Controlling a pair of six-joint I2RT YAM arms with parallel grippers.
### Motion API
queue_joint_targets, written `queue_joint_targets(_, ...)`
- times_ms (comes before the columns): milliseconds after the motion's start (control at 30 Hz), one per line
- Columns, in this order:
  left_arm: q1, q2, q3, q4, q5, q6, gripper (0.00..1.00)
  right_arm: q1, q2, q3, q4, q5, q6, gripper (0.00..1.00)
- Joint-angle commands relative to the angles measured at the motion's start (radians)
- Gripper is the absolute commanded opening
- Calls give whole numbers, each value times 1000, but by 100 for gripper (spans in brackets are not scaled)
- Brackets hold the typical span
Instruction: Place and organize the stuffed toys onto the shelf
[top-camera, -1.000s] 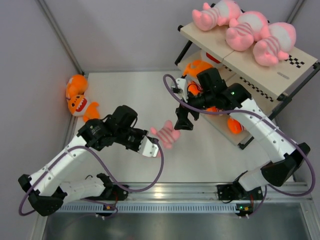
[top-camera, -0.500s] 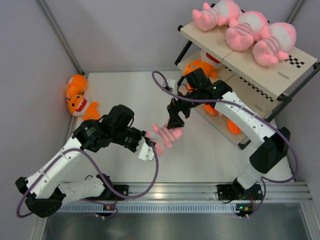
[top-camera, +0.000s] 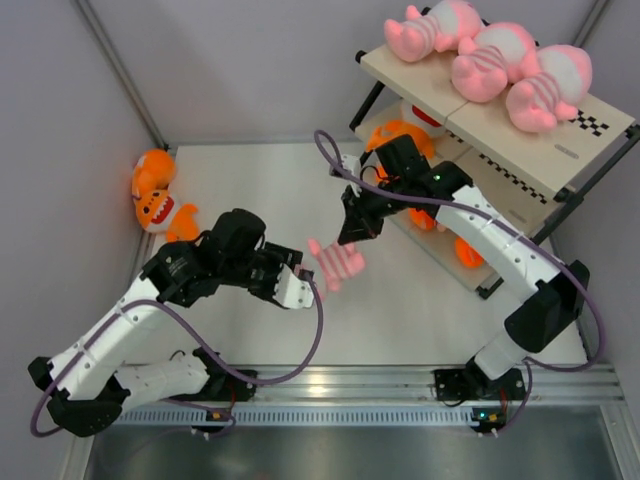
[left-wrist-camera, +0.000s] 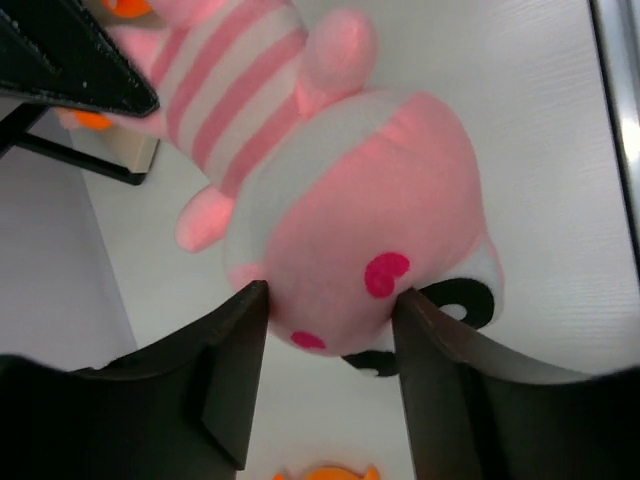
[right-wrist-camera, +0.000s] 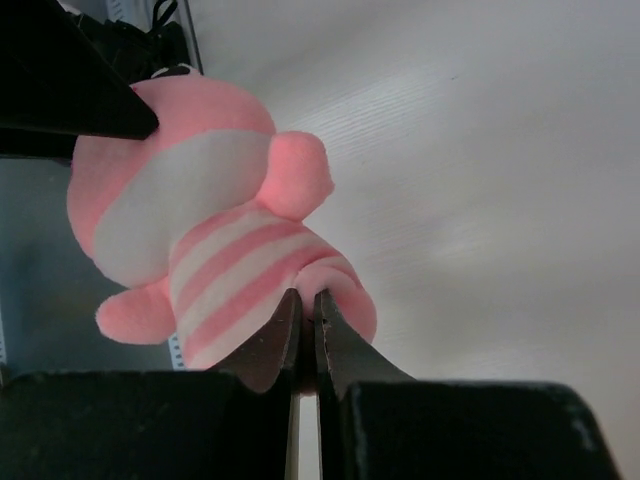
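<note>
Mid-frame, the left gripper (top-camera: 305, 286) has its fingers partly open either side of the head of a pink striped toy (top-camera: 337, 262), whose lower end is pinched in the fully closed right gripper (top-camera: 352, 236) just above, with the shelf (top-camera: 420, 76) at upper right.

Light fell evenly and diffusely across the overhead view, leaving only faint, soft-edged shadows on the pale worktop (top-camera: 250, 180). The wrist views were softer: the left tool (left-wrist-camera: 330, 295) sat dark and blurred (lower edge of frame), and the pink plush toy (left-wrist-camera: 360, 220) looked slightly blown out.
</note>
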Motion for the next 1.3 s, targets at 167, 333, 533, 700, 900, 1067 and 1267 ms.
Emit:
queue_joint_targets(167,1,-61,81,146,-139,-213,98,-14,-147,206,73,264,286,0)
queue_joint_targets(333,1,-96,182,201,-224,-289,98,-14,-175,369,139,425,377,0)
queue_joint_targets(533,1,-145,176,241,-307,-345,98,-14,-181,564,292,620,470,0)
queue_joint_targets(700,1,-168,135,269,-309,-362,98,-20,-241,561,547,946,530,0)
queue_joint_targets(900,1,-201,75,292,-315,-360,98,-20,-345,426,950,1411,452,0)
queue_joint_targets(1067,2,-231,41,295,-317,-359,98,-22,-353,397,1208,1751,152,0)
queue_joint_targets(1267,2,-236,27,295,-298,-368,98,-100,-368,313,1449,1876,-58,0)
